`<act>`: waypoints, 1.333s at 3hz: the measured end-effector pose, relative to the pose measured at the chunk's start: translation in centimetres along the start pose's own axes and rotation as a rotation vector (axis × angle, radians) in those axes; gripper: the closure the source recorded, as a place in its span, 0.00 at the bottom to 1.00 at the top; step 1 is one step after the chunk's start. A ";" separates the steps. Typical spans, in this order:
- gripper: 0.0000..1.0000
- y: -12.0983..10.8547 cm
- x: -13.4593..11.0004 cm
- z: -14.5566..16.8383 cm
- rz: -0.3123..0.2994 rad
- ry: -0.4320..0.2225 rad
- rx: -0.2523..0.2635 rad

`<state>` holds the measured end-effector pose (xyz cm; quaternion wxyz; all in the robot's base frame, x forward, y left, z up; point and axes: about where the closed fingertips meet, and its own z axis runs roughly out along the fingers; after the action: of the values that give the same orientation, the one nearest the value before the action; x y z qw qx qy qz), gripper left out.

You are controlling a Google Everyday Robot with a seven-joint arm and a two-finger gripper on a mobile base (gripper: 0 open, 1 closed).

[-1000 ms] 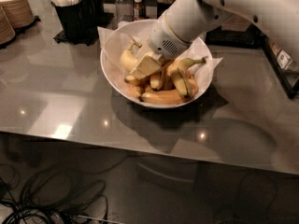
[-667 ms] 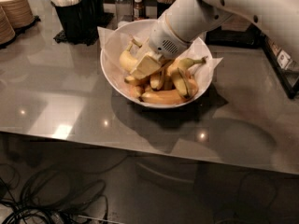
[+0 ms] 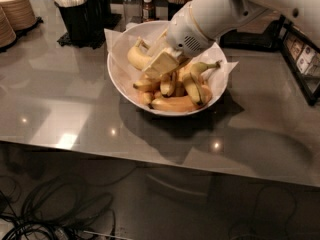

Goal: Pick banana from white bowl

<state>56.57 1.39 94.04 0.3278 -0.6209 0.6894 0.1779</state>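
1. Gripper: one cream-coloured two-finger gripper (image 3: 160, 60) on one white robot arm (image 3: 220, 11), which enters from the upper right of the frame. The gripper is inside the bowl, left of its centre, directly against the target fruit. It is gripping the target fruit.
2. Target: one long, thick, strongly curved pale yellow banana (image 3: 133, 58). It lies in the upper left part of the bowl, stem end up, just left of the gripper.
3. Other fruit: roughly six shorter orange-yellow bananas (image 3: 175, 104) piled in the lower centre. One of these, a green-stemmed banana (image 3: 192, 81), points to the right. Overlap prevents an exact count.
4. Container: one wide, shallow, glossy white bowl (image 3: 119, 81) lined with white paper (image 3: 114, 36), at upper centre of the frame.
5. Support: one grey glossy table (image 3: 65, 99).
6. Upper left: two stacks of tan paper plates (image 3: 20, 11) and one black holder of white utensils (image 3: 80, 16).
7. Top centre: one small dark-capped bottle (image 3: 146, 8).
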 end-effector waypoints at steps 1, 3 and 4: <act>1.00 0.7 -1.5 -4.2 -0.052 -0.136 -0.017; 1.00 6.2 -0.3 -10.3 -0.034 -0.401 -0.144; 1.00 9.3 1.6 -11.0 0.040 -0.483 -0.207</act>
<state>44.95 -5.40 99.42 0.4139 -0.5771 0.5814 0.3970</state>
